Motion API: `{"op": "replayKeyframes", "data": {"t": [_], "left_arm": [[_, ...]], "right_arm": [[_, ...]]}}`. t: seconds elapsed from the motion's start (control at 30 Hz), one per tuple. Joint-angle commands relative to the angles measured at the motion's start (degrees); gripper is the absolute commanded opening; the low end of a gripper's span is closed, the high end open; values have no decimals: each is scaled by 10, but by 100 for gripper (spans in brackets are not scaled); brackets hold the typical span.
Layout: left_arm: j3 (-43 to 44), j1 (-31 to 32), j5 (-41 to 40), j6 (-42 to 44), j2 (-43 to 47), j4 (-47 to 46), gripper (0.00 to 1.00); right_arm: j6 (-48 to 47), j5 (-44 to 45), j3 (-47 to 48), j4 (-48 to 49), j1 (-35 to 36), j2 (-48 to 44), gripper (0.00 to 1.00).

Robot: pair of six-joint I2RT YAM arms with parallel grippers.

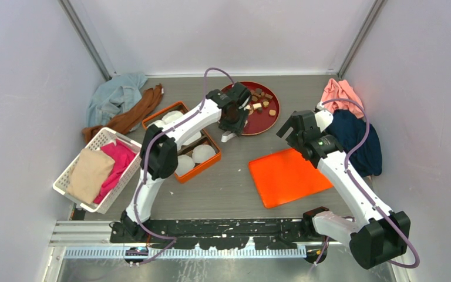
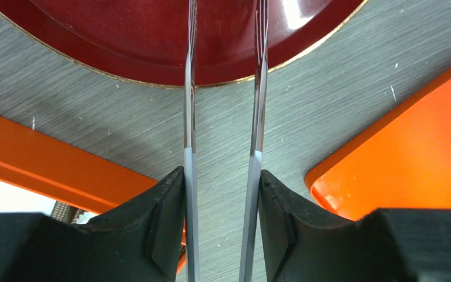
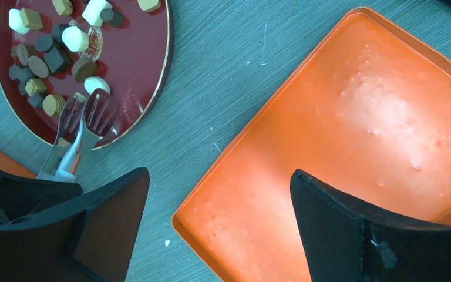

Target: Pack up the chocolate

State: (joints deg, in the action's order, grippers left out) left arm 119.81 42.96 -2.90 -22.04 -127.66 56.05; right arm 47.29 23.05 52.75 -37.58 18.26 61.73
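The chocolate (image 1: pixel 262 101) (image 3: pixel 53 56) lies as several small brown and cream pieces on a dark red plate (image 1: pixel 259 124) (image 3: pixel 138 64) (image 2: pixel 152 35) at the back. My left gripper (image 1: pixel 235 117) (image 2: pixel 222 176) is partly open around metal tongs (image 1: pixel 230 136) (image 2: pixel 190 117). The tongs' heads (image 3: pixel 88 114) rest at the plate's near rim with nothing between them. An orange box (image 1: pixel 183 174) (image 2: pixel 47 158) holding white paper cups sits left of the plate. My right gripper (image 1: pixel 286 130) (image 3: pixel 218 173) hangs open and holds nothing, above the corner of the orange lid (image 1: pixel 288 176) (image 3: pixel 358 117) (image 2: pixel 411 164).
A white basket (image 1: pixel 70 189) with folded beige and pink cloth stands at the left. Loose clothes lie at the back left (image 1: pixel 117 103) and against the right wall (image 1: pixel 355 138).
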Motion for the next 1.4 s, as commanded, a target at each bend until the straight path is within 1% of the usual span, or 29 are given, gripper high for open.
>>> {"op": "replayKeyframes", "data": {"t": [0.0,0.13,0.7,1.07,1.23,1.37], "left_arm": [[36,-9,-23,-29,-4,-11,48],[58,-10,-26,-37,-24,0,50],[84,-17,8,-56,-55,5,45],[118,-13,-40,-49,-76,49,41],[134,-2,-74,-49,-83,73,41],[137,1,-83,-49,-85,85,41]], "right_arm": [[2,10,2,8,-2,-17,95],[2,10,2,7,-2,-18,95],[5,9,0,5,-2,-22,95],[5,6,0,10,-2,-19,95],[6,4,-1,11,-2,-18,95],[6,2,-3,14,-2,-17,95]]}}
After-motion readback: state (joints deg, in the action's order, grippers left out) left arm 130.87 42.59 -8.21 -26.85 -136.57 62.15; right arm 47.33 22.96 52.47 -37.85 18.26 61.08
